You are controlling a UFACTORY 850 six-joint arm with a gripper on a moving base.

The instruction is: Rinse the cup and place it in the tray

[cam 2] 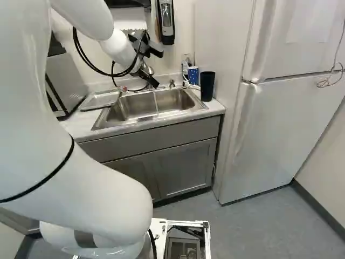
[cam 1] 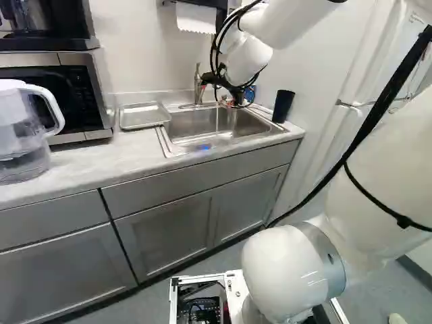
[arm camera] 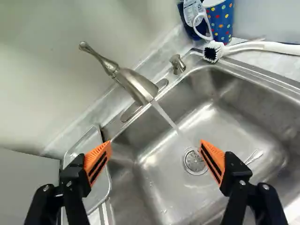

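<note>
My gripper (cam 2: 154, 66) hangs over the sink in the right base view. Its orange-padded fingers stand wide open with nothing between them; in the wrist view the gripper (arm camera: 156, 144) faces down at the basin. A blue cup with coloured dots (arm camera: 224, 21), its handle white, stands upright behind the sink's far corner, beyond the faucet. Water runs from the faucet (arm camera: 136, 84) into the sink (arm camera: 157, 187), near the drain. The metal tray (cam 1: 144, 116) lies on the counter beside the sink, with no cup on it.
A white-handled brush (arm camera: 262, 46) lies by the cup on the sink's back edge. A tall dark tumbler (cam 2: 207, 86) stands at the counter's end, near the fridge (cam 2: 280, 129). Left of the tray are a microwave (cam 1: 81, 94) and a water pitcher (cam 1: 23, 131).
</note>
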